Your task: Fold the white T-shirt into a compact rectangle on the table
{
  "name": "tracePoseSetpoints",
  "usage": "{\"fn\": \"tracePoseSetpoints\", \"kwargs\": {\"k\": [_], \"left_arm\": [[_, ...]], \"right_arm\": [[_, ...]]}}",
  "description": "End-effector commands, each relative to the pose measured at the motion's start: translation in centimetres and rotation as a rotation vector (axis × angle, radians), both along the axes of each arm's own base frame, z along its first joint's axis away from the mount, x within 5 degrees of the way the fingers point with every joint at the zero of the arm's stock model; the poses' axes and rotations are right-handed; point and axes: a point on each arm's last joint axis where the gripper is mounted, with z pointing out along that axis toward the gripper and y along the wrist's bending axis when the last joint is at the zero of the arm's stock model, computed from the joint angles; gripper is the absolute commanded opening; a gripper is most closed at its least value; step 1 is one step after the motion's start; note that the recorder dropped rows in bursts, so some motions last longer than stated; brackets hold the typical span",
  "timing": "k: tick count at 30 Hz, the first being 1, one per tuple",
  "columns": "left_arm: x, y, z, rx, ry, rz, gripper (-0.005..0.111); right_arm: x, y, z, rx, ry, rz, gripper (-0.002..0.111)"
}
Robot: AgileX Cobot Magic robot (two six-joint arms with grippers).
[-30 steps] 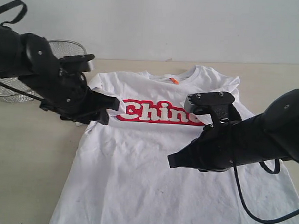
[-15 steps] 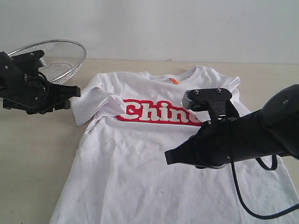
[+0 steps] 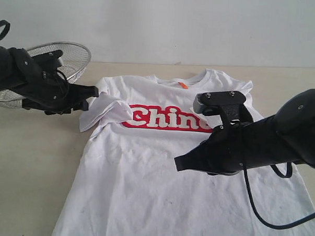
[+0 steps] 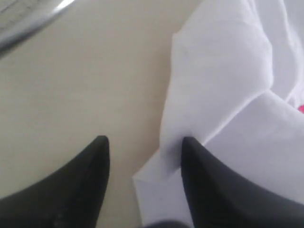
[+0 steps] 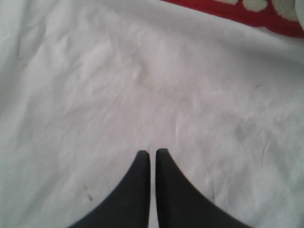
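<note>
Shirt (image 3: 128,195) lies face-up and mostly flat on the table (image 3: 29,170), red lettering (image 3: 157,118) across the chest, as two black arms work over it. At the "C" end of the lettering the sleeve (image 3: 103,108) is rumpled and doubled over on itself. The left gripper (image 4: 145,141) sits low at the sleeve's outer edge with jaws released, one finger over the cloth, the other over bare table, nothing caught. Below the lettering, toward the hem, the right gripper (image 5: 152,152) points at the shirt's belly with jaws clenched and empty; its tips hover above the fabric. From where I stand, trouble looks likeliest at the sleeve. With layers stacked there, a pinch could take only the top layer or close on air beside the edge, and a pull would then drag a crease toward the lettering rather than lay a clean fold. With the right gripper not pinning the cloth, a tug from the sleeve could slide the whole shirt and skew it. A wire basket (image 3: 71,57) stands just beyond the sleeve, on the far side from the lettering and near the left arm, where a wide swing back could knock it. The right arm's cable (image 3: 252,201) droops over the cloth below the lettering and could snag and rumple it.
</note>
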Motion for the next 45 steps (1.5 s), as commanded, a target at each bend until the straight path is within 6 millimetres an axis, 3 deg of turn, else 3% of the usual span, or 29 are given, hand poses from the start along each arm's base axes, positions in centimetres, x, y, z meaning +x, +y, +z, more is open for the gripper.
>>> {"fn": "tracePoseSetpoints", "kwargs": {"k": [1, 21, 33, 35, 39, 45], "left_arm": [[0.4, -1.7, 0.4, -0.014, -0.033, -0.027, 0.045], [0.7, -1.7, 0.7, -0.014, -0.067, -0.018, 0.044], [0.9, -1.7, -0.5, 0.016, -0.068, -0.032, 0.041], [0.9, -1.6, -0.4, 0.016, -0.072, -0.031, 0.033], [1.0, -1.6, 0.7, 0.011, -0.102, -0.026, 0.005], [1.6, -2.0, 2.5, -0.028, -0.121, -0.024, 0.004]], "right_arm": [[0.0, 0.1, 0.2, 0.0, -0.008, 0.007, 0.0], [0.0, 0.1, 0.2, 0.0, -0.007, 0.01, 0.0], [0.0, 0.1, 0.2, 0.0, -0.007, 0.01, 0.0], [0.0, 0.1, 0.2, 0.0, -0.007, 0.01, 0.0], [0.0, 0.1, 0.2, -0.003, -0.009, 0.015, 0.0], [0.1, 0.0, 0.2, -0.008, -0.017, 0.008, 0.0]]}}
